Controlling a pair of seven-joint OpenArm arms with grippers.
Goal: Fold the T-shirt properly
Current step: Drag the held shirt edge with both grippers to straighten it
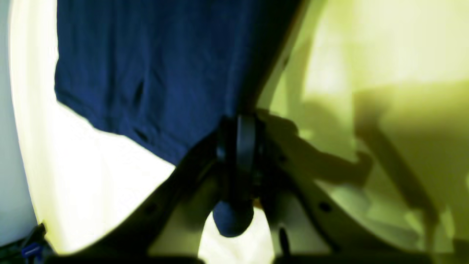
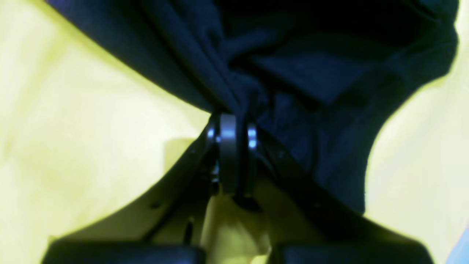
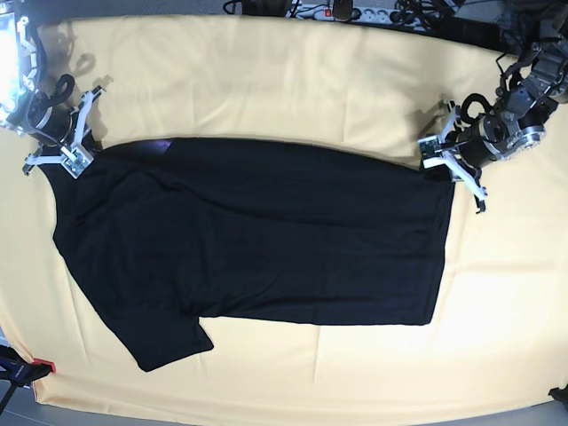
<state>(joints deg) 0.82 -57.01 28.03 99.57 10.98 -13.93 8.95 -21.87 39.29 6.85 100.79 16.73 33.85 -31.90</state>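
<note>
Black T-shirt (image 3: 266,235) spread across worktop (image 3: 355,373); left hand (image 3: 448,160) and right hand (image 3: 82,151) both gripping its upper edge.

We saw what looked like a robotics lab or test station, though the wider room lay out of sight. Two jointed robot arms reached in from opposite sides, each ending in a claw, the left one (image 3: 453,161) and the right one (image 3: 78,146). Beneath both claws spread a pale, cloth-like covering (image 3: 293,364), wrinkled toward its edge, and beyond them, dark frame hardware (image 3: 342,11) stood along its far side.
</note>
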